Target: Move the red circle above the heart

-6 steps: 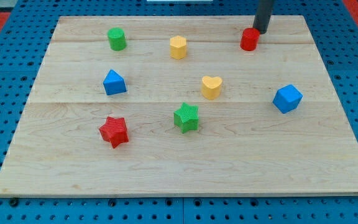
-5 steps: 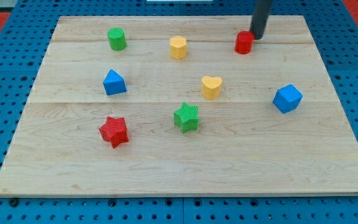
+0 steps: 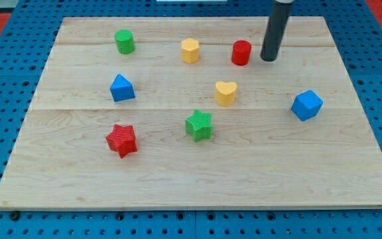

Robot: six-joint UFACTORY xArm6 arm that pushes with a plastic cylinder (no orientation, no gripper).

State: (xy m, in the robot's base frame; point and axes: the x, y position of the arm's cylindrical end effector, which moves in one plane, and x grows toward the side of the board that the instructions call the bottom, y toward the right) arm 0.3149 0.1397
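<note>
The red circle [image 3: 241, 52] stands near the view's top, up and slightly right of the yellow heart [image 3: 225, 93]. My tip [image 3: 268, 59] rests on the board just right of the red circle, a small gap apart from it. The dark rod rises from the tip toward the view's top edge.
A yellow hexagon block [image 3: 190, 50] sits left of the red circle. A green cylinder [image 3: 125, 41] is at the top left. A blue block [image 3: 121, 87], a red star [image 3: 121, 140], a green star [image 3: 199, 125] and a blue cube [image 3: 306, 105] lie on the wooden board [image 3: 197, 179].
The red circle slid left and slightly down, from the top right toward the spot above the heart. My tip followed it left and down, and now stands a little apart from it.
</note>
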